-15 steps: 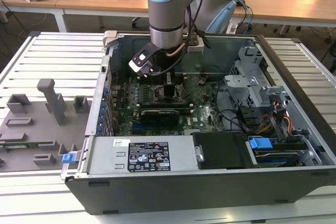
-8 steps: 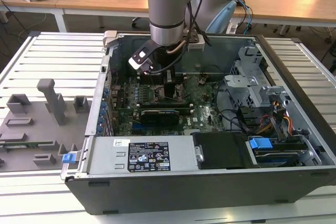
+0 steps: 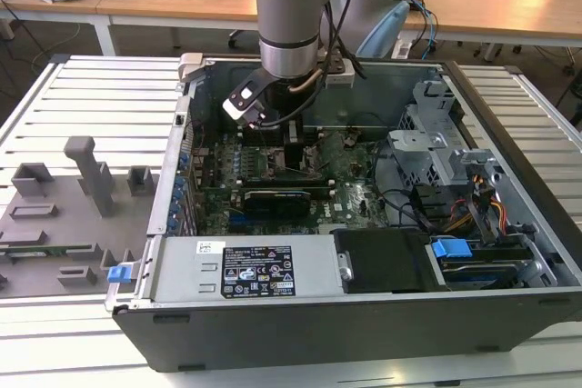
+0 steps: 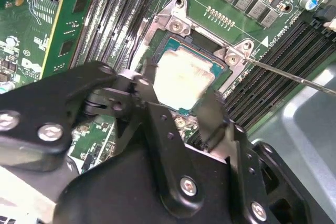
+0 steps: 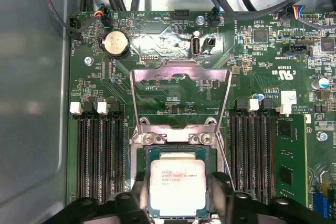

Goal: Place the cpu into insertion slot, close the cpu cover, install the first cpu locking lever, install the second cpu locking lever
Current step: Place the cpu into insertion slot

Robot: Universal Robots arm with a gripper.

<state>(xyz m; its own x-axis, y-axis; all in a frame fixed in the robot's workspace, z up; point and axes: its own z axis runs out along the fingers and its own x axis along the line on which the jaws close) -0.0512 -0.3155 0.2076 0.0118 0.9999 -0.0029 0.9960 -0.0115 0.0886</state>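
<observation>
Arm (image 3: 291, 15) reaches down into the open computer case (image 3: 300, 315) in the exterior view, and both wrist views get us in close on the cpu (image 5: 177, 184) lying flat in the insertion slot (image 5: 178, 148), mid-motherboard (image 5: 157, 35) between the two banks of memory slots (image 5: 100, 150). First wrist view also shows us the cpu cover (image 5: 181, 72) flipped up off the slot. The gripper (image 5: 181, 187) has its fingers (image 5: 221, 187) spread just wider than the cpu, one on either side, and as far as we can see it's gripping nothing.
</observation>
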